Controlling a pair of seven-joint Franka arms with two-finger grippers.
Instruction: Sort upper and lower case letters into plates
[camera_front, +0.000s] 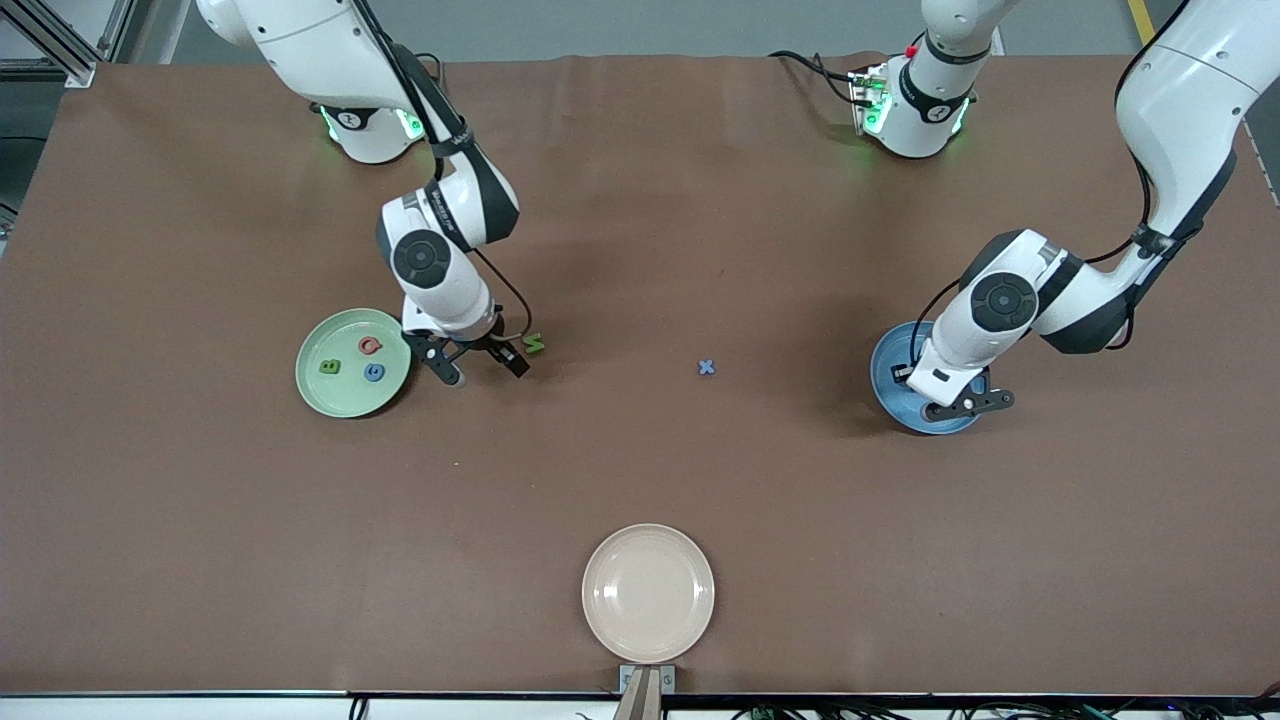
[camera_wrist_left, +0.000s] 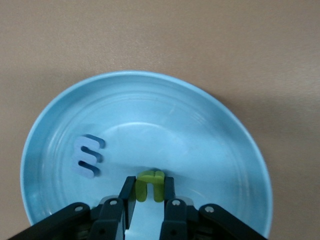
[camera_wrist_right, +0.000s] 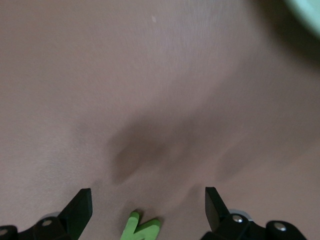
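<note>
Green plastic marks the plate for capitals: the pale green plate (camera_front: 352, 363) lies toward the right arm's end of the tabletop (camera_front: 640, 470) and already carries three letters, a green B (camera_front: 330, 367), a pink Q (camera_front: 371, 346) and a blue G (camera_front: 374, 372). The last capital in sight, the green N (camera_front: 535, 344), lies on the bare tabletop just beside that plate, and the right tool (camera_front: 484, 366) hangs low by it with its fingers spread wide and nothing between them; in the right wrist view the N (camera_wrist_right: 140, 227) shows between the parted fingers. At the left arm's end, the blue plate (camera_front: 924, 378) takes the lower case; the left wrist view shows a blue m (camera_wrist_left: 88, 156) lying in it. The left tool (camera_wrist_left: 149, 196) is over this plate, clamped on a small green letter (camera_wrist_left: 150, 185) that is not yet released. A blue x (camera_front: 707, 367) lies alone on the tabletop between the two plates, well apart from both. One more small green letter may be under the left arm, but I cannot tell. A cream-beige plate (camera_front: 648, 592), nearest the front camera, holds nothing. By my reckoning, roughly half the sorting is done: dropping the held letter, lifting the N, and fetching the x remain.
</note>
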